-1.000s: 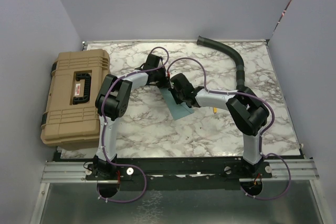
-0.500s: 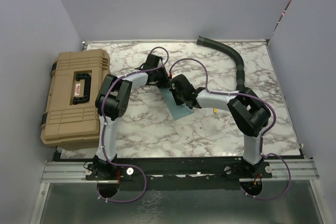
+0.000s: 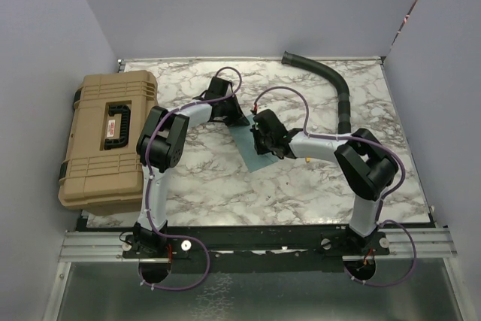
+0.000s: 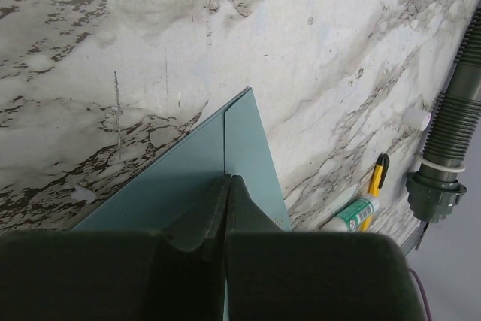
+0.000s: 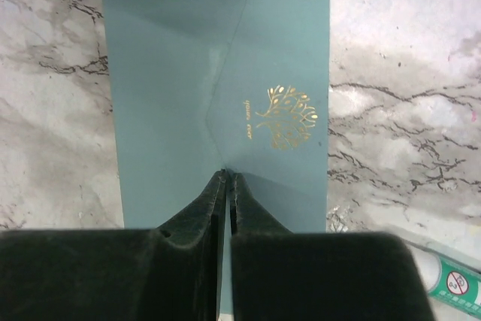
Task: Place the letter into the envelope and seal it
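Observation:
The teal envelope [image 3: 252, 152] lies flat on the marble table, its triangular flap folded down with a gold tree emblem [image 5: 285, 114] on it. My left gripper [image 3: 239, 119] is shut, its tips resting on the envelope's far end [image 4: 228, 179]. My right gripper [image 3: 261, 140] is shut, its tips pressing down at the point of the flap [image 5: 227, 174]. The envelope fills the middle of the right wrist view [image 5: 173, 95] and shows as a corner in the left wrist view [image 4: 240, 148]. The tan letter is not in view.
A tan tool case [image 3: 105, 140] stands at the table's left edge. A black corrugated hose [image 3: 331, 84] curves along the back right. A green-and-white glue tube [image 4: 353, 214] and a yellow cutter [image 4: 377, 178] lie just right of the envelope.
My right arm has shifted a little to the right, its gripper staying on the envelope. My left gripper has not moved. The envelope has not moved.

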Controlling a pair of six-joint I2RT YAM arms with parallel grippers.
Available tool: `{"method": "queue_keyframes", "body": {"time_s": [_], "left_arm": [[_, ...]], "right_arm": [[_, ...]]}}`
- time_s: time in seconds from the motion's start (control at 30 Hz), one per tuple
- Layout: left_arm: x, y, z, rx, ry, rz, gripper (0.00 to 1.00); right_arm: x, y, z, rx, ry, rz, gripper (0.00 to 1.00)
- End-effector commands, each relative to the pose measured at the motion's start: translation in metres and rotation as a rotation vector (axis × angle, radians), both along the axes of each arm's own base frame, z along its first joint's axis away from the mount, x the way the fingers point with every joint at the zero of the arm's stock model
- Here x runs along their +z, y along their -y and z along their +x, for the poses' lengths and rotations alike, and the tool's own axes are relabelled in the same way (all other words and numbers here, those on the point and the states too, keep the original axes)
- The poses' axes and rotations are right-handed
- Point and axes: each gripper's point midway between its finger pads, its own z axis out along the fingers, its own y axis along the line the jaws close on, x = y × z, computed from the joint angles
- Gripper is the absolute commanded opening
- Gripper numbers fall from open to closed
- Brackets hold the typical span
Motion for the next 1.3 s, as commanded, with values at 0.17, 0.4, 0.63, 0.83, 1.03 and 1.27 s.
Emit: {"method": "queue_keyframes", "body": {"time_s": [0.17, 0.4, 0.63, 0.83, 1.03, 1.27], "left_arm": [[-0.087, -0.034, -0.053, -0.034, -0.228, 0.206, 0.00], [-0.081, -0.029, -0.050, -0.050, -0.214, 0.185, 0.00], [-0.082, -0.026, -0.051, -0.054, -0.226, 0.169, 0.00], [-0.084, -0.026, -0.052, -0.050, -0.232, 0.166, 0.00], [-0.085, -0.025, -0.053, -0.052, -0.236, 0.161, 0.00], [-0.090, -0.026, -0.056, -0.046, -0.252, 0.161, 0.00]], "right_arm": [[-0.020, 0.063, -0.065, -0.087, -0.320, -0.156, 0.10], [0.030, 0.016, 0.013, -0.087, -0.173, -0.065, 0.12], [0.018, -0.006, 0.061, -0.147, -0.123, -0.041, 0.12], [0.009, -0.008, 0.080, -0.144, -0.074, -0.082, 0.11], [-0.007, -0.008, 0.077, -0.133, -0.097, -0.093, 0.12], [-0.029, -0.007, 0.063, -0.064, -0.151, -0.128, 0.14]]}}
